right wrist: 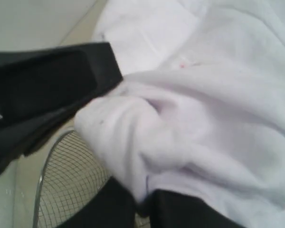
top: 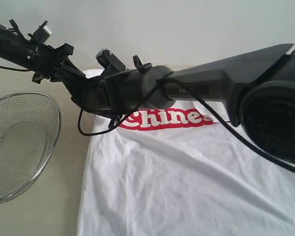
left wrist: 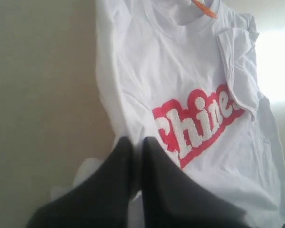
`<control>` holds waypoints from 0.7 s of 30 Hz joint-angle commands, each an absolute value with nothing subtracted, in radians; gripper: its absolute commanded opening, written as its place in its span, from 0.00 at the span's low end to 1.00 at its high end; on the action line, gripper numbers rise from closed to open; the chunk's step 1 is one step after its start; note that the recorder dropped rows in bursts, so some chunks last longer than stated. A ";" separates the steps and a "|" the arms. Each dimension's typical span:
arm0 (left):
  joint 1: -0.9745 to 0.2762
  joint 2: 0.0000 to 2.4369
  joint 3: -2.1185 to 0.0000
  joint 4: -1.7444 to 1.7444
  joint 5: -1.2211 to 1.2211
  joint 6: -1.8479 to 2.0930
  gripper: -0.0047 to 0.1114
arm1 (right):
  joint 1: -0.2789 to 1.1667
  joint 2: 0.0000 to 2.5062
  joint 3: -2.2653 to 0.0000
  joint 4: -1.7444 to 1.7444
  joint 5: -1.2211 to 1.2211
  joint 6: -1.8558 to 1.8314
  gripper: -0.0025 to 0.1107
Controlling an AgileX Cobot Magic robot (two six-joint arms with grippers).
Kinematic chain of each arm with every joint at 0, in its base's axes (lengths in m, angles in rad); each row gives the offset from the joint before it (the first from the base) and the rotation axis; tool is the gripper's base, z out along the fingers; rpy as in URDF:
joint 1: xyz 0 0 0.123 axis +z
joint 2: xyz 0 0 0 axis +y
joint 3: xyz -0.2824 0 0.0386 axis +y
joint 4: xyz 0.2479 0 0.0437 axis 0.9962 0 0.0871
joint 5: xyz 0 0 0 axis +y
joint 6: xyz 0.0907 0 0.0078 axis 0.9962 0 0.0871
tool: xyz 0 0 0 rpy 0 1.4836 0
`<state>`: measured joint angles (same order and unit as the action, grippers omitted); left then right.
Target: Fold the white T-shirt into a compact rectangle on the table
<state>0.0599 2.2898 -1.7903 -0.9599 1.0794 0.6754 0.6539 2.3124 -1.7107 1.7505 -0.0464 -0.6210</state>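
Note:
The white T-shirt [top: 187, 182] lies front up on the table [top: 69, 187], its red band [top: 172, 119] lettered in white. Both arms meet over its upper left corner in the exterior view, where their fingers are lost in the dark mass. In the left wrist view my left gripper [left wrist: 137, 142] is shut above the shirt's [left wrist: 171, 71] side edge, with white cloth bunched beside its fingers. The orange collar tag [left wrist: 204, 8] shows, and one sleeve [left wrist: 237, 66] lies folded inward. My right gripper [right wrist: 145, 199] is shut on a lifted wad of the shirt [right wrist: 147, 133].
A round wire-mesh basket [top: 56, 118] stands on the table left of the shirt, and in the right wrist view it [right wrist: 71, 185] lies right under the lifted cloth. The right arm [top: 211, 83] spans the shirt's chest. Bare tabletop [left wrist: 38, 95] borders the shirt's side.

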 commanded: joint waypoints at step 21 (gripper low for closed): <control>0.064 2.274 -1.797 -0.969 1.093 0.639 0.58 | 0.577 2.262 -1.717 1.744 0.139 -0.618 0.02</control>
<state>0.0599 2.2898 -1.7903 -0.9753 1.0880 0.6654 0.5825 2.2821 -1.7107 1.7532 0.1261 -0.6029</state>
